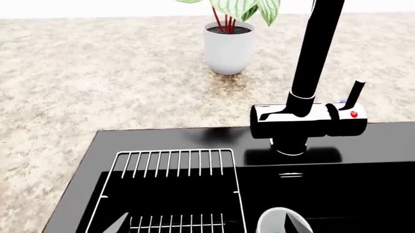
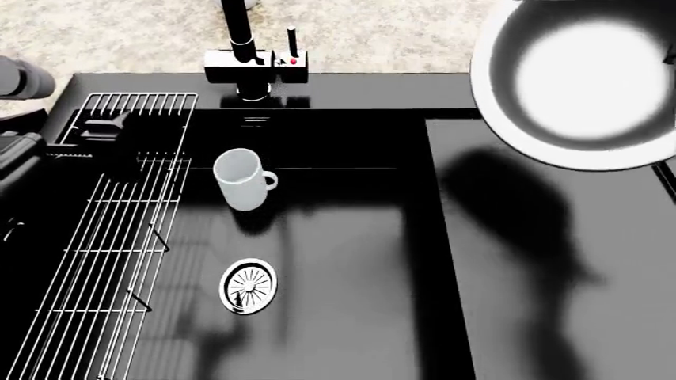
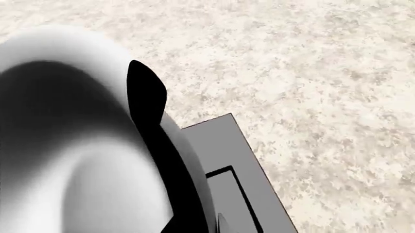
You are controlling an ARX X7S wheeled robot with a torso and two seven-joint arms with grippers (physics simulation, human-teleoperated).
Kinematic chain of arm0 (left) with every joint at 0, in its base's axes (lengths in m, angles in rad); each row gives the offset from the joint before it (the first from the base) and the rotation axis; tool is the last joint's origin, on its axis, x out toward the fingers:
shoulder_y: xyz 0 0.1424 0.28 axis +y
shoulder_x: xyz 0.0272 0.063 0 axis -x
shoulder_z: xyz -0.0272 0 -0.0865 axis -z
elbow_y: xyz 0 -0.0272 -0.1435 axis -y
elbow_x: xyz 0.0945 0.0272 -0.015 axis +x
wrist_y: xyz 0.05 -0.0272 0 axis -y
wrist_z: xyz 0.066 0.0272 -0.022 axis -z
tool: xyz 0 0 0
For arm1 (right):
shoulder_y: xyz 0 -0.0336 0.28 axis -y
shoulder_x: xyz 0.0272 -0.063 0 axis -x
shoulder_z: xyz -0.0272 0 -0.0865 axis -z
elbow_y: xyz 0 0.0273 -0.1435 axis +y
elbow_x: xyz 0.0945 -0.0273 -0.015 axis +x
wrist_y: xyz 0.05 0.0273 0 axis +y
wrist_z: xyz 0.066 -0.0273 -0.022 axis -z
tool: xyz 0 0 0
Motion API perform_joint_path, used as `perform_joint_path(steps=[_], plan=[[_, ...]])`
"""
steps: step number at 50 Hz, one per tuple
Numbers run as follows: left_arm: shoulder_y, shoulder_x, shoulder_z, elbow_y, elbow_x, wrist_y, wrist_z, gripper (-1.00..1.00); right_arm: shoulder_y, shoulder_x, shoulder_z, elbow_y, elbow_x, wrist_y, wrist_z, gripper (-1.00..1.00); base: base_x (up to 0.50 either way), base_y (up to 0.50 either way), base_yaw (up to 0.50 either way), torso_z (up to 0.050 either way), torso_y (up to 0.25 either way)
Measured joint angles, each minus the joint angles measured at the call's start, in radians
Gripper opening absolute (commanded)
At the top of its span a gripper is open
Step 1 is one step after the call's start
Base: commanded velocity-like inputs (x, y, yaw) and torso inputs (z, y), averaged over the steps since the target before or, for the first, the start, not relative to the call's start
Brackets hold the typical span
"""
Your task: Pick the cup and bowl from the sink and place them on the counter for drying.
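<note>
The big counter (image 3: 324, 73) spreads under the right tool (image 3: 152, 126). The black sink (image 2: 317, 317) sits below. The shiny bowl (image 2: 575, 79) is up in the air, pinched by the right tool at its rim. The little cup (image 2: 241, 180) lies in the sink, near the left tool (image 2: 106, 134); that one is not pinched.

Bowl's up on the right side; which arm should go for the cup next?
Left. The cup stands in the sink beside the rack, on the left gripper's side, and shows in the left wrist view. The right gripper is shut on the bowl.
</note>
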Motion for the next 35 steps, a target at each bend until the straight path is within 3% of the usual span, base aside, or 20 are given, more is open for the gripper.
perform_joint_path(steps=[18, 27, 35], plan=[[0.023, -0.004, 0.005, -0.003, -0.012, 0.015, -0.011, 1.00, -0.383, 0.163, 0.144, -0.073, 0.175, -0.530, 0.564, -1.00, 0.00, 0.00, 0.00, 0.000, 0.000], [0.024, 0.005, 0.018, -0.005, -0.014, 0.019, -0.028, 1.00, -0.429, 0.154, 0.168, -0.021, 0.148, -0.696, 0.721, -1.00, 0.00, 0.00, 0.00, 0.000, 0.000], [0.024, 0.013, 0.028, -0.011, -0.015, 0.024, -0.040, 1.00, -0.383, 0.105, 0.154, 0.079, 0.072, -0.746, 0.791, -1.00, 0.00, 0.00, 0.00, 0.000, 0.000]])
